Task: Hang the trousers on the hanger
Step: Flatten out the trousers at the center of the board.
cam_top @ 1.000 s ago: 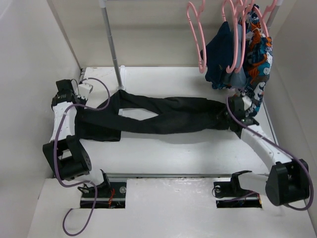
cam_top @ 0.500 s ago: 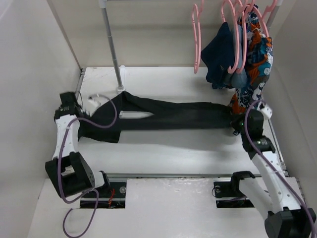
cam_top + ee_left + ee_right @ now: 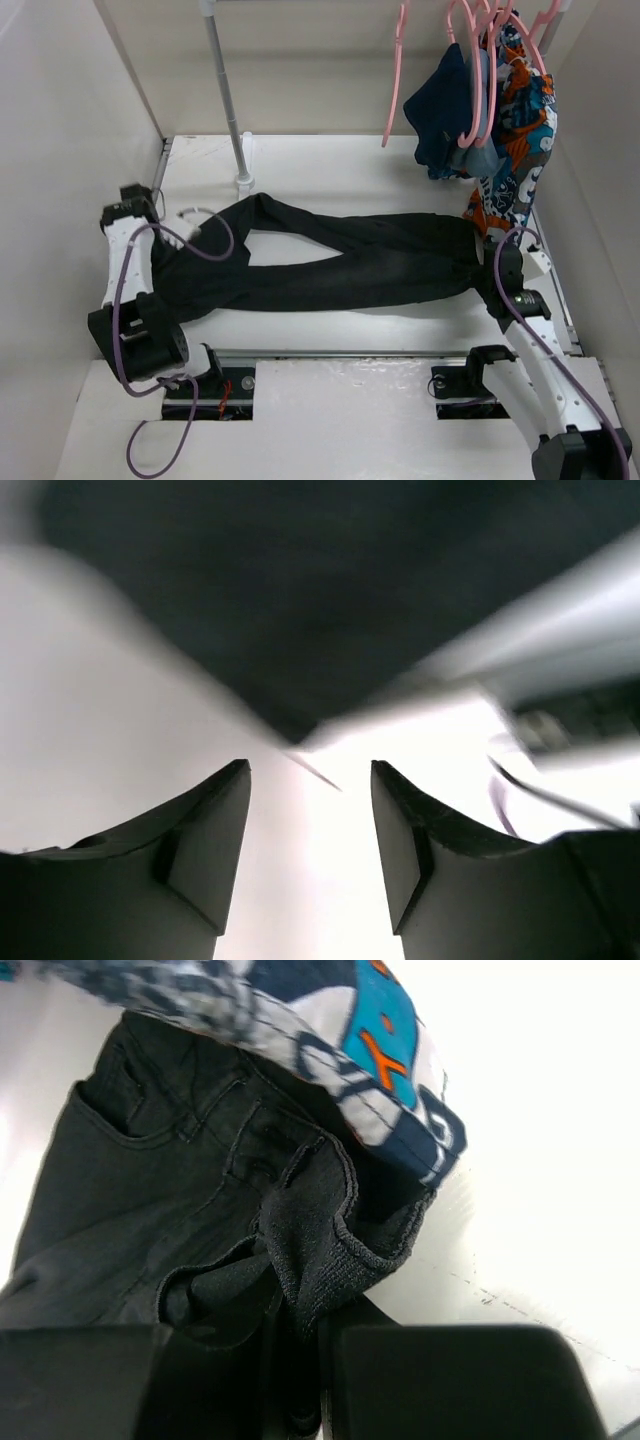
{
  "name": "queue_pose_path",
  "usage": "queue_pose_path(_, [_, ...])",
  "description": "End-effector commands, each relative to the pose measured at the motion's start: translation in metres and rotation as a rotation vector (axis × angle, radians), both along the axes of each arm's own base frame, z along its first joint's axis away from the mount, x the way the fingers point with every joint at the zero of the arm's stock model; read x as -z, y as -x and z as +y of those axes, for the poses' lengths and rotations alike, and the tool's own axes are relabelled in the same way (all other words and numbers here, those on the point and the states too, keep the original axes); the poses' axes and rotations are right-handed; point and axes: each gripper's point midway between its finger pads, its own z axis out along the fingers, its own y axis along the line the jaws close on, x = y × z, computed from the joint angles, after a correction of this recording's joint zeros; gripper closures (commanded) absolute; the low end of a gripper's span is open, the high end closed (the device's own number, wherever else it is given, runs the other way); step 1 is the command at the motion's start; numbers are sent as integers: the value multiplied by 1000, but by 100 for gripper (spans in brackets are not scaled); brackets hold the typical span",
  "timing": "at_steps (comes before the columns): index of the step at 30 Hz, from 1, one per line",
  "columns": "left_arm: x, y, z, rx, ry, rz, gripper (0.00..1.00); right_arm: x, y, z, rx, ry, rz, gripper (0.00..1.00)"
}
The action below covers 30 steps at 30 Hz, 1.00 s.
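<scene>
The black trousers (image 3: 350, 265) lie flat across the table, leg ends at the left and waist at the right. My right gripper (image 3: 492, 272) is shut on a fold of the waistband (image 3: 315, 1230), its jaws pressed together round the knit edge (image 3: 300, 1350). My left gripper (image 3: 178, 232) is by the leg ends. In the left wrist view it is open and empty (image 3: 310, 780), with blurred black fabric (image 3: 300, 600) just beyond its fingertips. The bare pink hanger (image 3: 393, 80) hangs from the rail at the back, above and clear of the trousers.
Like pink hangers carry a navy garment (image 3: 445, 120) and a patterned blue-orange-white garment (image 3: 520, 130) at the back right. The patterned hem hangs just over the waistband (image 3: 380, 1050). A metal rack pole (image 3: 228, 100) stands at the back left. White walls close in both sides.
The trousers have slid toward the near edge and gone from taut to slack, the legs spreading. My right gripper has drawn the waist nearer. My left arm has shifted. The bare hanger has swung.
</scene>
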Motion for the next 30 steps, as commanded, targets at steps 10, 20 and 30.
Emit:
queue_pose_path(10, [55, -20, 26, -234, -105, -80, 50, -55, -17, -27, 53, 147, -67, 100])
queue_pose_path(20, [98, 33, 87, -399, -250, 21, 53, -105, 19, -58, 224, 236, -145, 43])
queue_pose_path(30, [16, -57, 33, -266, 156, -328, 48, -158, -10, -58, 10, 458, -45, 22])
